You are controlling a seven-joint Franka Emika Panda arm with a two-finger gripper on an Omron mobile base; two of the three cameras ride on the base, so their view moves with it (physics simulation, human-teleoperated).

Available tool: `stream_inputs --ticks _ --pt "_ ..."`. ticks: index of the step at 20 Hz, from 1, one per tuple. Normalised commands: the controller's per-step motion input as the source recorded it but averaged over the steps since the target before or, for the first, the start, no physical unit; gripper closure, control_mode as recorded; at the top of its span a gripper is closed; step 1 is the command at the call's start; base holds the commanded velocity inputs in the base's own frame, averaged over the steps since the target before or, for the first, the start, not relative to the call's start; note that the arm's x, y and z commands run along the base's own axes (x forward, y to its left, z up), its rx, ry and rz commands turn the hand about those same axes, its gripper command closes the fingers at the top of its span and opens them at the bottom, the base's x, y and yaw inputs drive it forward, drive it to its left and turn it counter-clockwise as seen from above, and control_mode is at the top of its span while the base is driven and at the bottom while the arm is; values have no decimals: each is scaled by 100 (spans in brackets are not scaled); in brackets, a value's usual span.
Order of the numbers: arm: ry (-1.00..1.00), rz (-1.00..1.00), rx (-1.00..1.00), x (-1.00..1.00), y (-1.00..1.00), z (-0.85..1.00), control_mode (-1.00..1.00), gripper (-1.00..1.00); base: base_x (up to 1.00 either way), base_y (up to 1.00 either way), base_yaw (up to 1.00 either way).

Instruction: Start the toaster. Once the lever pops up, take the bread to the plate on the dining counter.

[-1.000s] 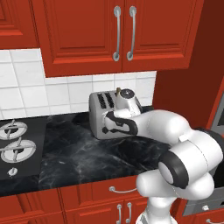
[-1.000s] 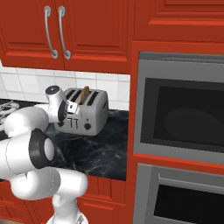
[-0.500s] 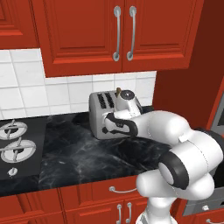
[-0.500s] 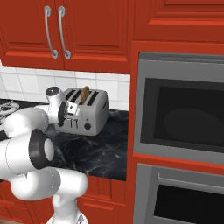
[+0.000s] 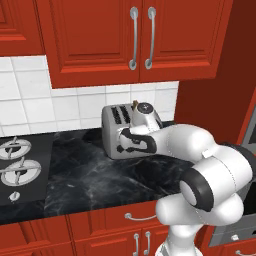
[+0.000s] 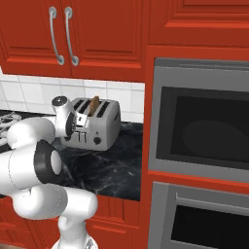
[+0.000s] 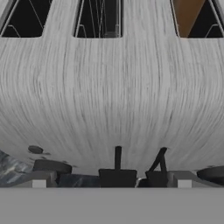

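**Toaster not yet started, bread still in its slot**

On the left part of the tabletop are the stove burners. Further right, against the back wall, stands the toaster. The bread sits upright in one slot. The gripper is just at the toaster's front face, jaws wide open and holding nothing. I judge the lever is not pressed yet; pressing, waiting and carrying remain.
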Motion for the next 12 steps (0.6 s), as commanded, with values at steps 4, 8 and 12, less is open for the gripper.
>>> stream_inputs --ticks 4,8,12 --pt "0 0 0 13 0 0 -100 -100 0 0 0" --pt "0 0 0 2 0 0 -100 -100 0 0 0" --pt "0 0 0 0 0 -1 -100 -100 0 0 0"
